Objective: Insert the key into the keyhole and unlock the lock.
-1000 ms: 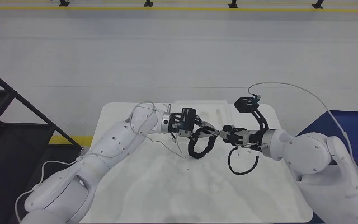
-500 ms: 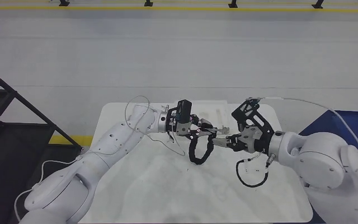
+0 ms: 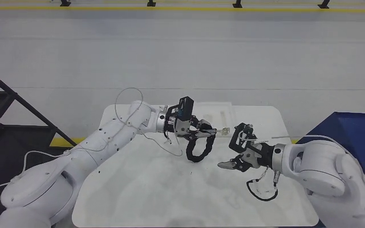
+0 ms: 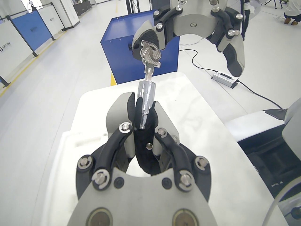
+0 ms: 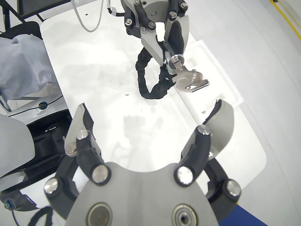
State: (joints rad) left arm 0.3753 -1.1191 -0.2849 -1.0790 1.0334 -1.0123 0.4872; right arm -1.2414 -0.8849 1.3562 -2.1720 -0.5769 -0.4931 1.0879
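Note:
My left gripper (image 4: 143, 104) is shut on the lock's chrome cylinder (image 4: 146, 95), held above the table. The lock's black cable loop (image 3: 197, 151) hangs below it. The key (image 4: 151, 57) sits in the keyhole, its silver bow sticking out toward the right arm (image 5: 190, 81). My right gripper (image 5: 151, 109) stands open a short way from the key, with nothing between its fingers. In the top view the left gripper (image 3: 199, 132) holds the lock (image 3: 210, 131) over the table's middle, and the right gripper (image 3: 231, 153) is to its right and nearer the front.
A white table (image 3: 171, 194) lies under both arms. A white foam tray (image 3: 219, 111) rests at its far edge. A blue cabinet (image 3: 342, 128) stands off the right side, and a black rack (image 3: 17, 131) off the left.
The right gripper let go of the key, opened and drew back toward the front right. The left gripper with the lock shifted slightly left; the key stayed in the keyhole.

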